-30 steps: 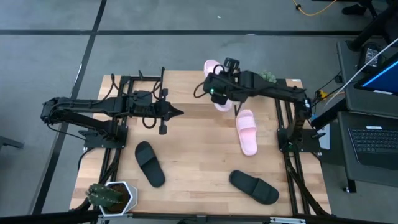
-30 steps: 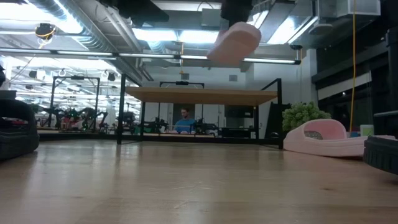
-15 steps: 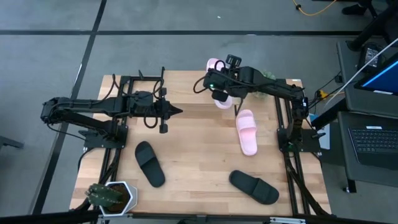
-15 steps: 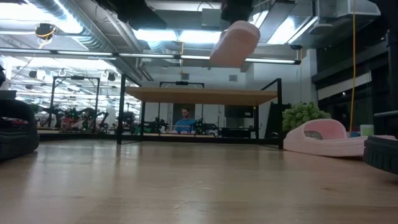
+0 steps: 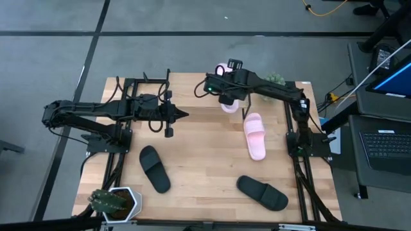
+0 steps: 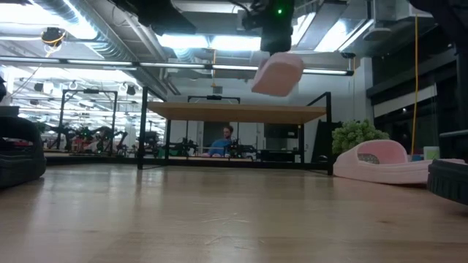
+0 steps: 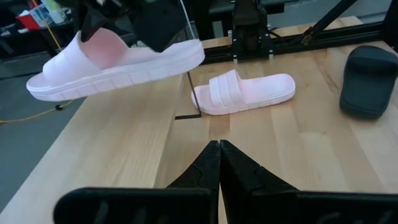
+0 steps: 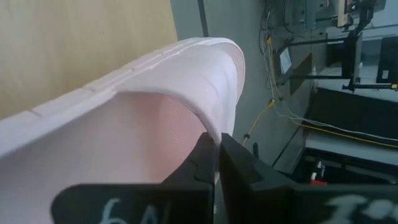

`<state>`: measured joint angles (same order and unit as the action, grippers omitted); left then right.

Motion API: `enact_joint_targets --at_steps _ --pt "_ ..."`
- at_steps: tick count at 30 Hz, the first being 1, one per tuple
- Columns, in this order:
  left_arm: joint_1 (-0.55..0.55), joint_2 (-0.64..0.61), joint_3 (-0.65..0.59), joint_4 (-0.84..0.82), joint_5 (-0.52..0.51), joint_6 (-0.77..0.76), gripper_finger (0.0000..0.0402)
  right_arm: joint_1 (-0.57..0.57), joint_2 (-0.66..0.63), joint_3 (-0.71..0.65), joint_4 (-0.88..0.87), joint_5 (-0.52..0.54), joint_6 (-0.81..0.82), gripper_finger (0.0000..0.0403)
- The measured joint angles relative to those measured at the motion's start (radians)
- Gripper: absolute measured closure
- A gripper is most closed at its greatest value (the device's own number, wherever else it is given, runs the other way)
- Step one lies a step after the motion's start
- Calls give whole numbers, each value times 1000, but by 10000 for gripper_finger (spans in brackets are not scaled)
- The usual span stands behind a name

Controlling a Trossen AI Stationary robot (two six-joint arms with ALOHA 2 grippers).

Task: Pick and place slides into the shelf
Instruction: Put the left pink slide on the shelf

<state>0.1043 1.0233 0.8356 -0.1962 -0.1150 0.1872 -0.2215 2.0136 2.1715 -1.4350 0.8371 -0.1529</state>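
My right gripper (image 5: 225, 95) is shut on a pale pink slide (image 5: 223, 69) held in the air over the table's far middle. The slide also shows in the low view (image 6: 278, 73) and the left wrist view (image 7: 118, 59), above the level of the shelf's wood top board (image 6: 238, 112). The second pink slide (image 5: 255, 136) lies sole down on the table at the right. Two black slides (image 5: 155, 168) (image 5: 262, 192) lie near the front edge. My left gripper (image 5: 184, 115) is shut and empty, left of the held slide. My right gripper pinches the edge of the pink slide's wide strap (image 8: 214, 127) between its two fingers (image 8: 202, 162). The slide is lifted clear of the table and hangs tilted below the gripper (image 6: 276, 33).
A potted plant (image 5: 115, 200) stands at the table's near left corner and a small green plant (image 5: 276, 78) at the far right. Black arm frames run along both table sides. A person (image 6: 225, 139) shows in the room beyond the shelf.
My right gripper has gone a little toward the table's far edge with the pink slide, which stays lifted clear and has turned slightly in the hold.
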Motion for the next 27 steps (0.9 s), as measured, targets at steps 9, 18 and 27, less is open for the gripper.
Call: enact_joint_targets --at_steps 9,18,27 --pt "0 0 0 -10 0 0 401 -13 10 -1 -3 0 -6 394" --pt "0 0 0 -16 0 3 401 -16 10 -110 25 41 -8 394" --pt "0 0 0 -17 0 3 401 -46 10 -170 23 45 3 394"
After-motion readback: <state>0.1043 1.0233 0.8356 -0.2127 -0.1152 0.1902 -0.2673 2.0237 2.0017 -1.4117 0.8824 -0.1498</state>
